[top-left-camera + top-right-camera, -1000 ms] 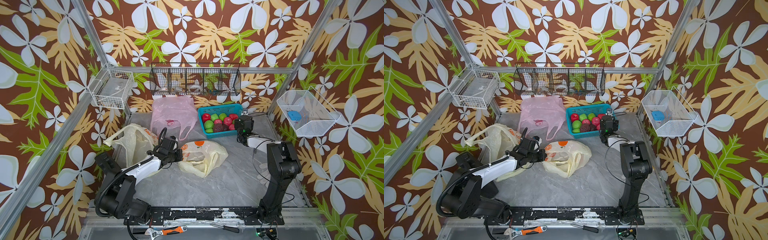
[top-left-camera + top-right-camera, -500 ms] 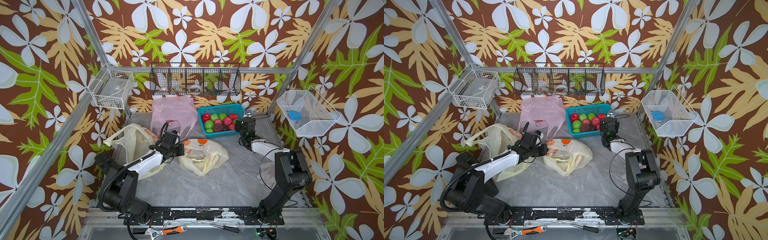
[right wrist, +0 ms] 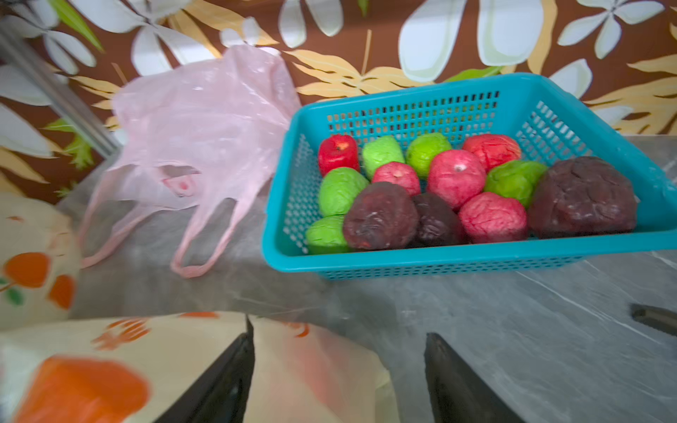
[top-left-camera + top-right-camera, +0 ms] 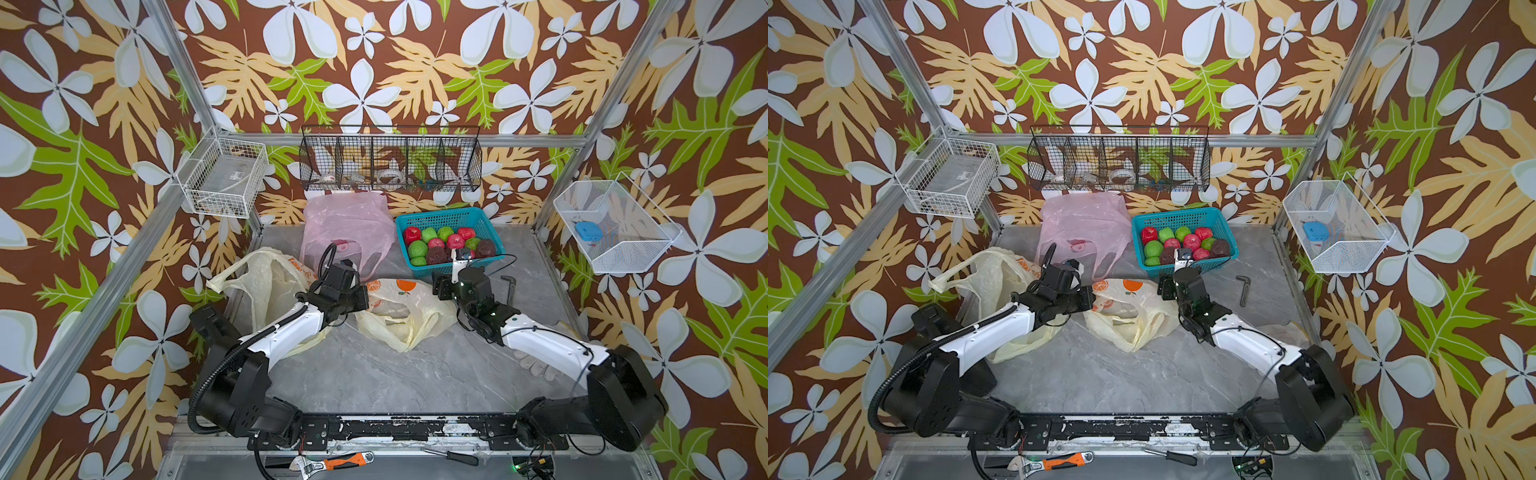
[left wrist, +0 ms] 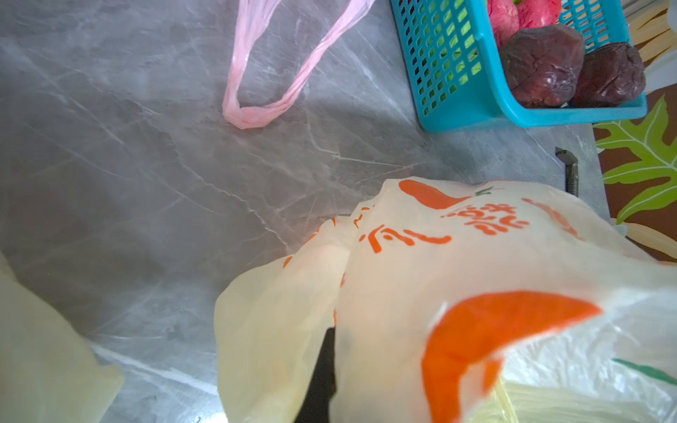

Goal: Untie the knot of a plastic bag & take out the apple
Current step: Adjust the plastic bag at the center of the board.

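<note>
Cream plastic bag with orange print [image 4: 399,318] lies slack on grey marble table [image 4: 415,374], long axis running arm to arm. Left tool [image 4: 363,299] together, pinching bag's left end. Right tool [image 3: 340,329] apart, empty, hovering at bag's right end. Apples visible in teal basket; another likely inside bag.

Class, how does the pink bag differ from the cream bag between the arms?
The pink bag is plain; the cream bag bears orange prints. The pink bag sits untouched at the back; the left end effector pinches the cream bag. Both are thin plastic.
</note>
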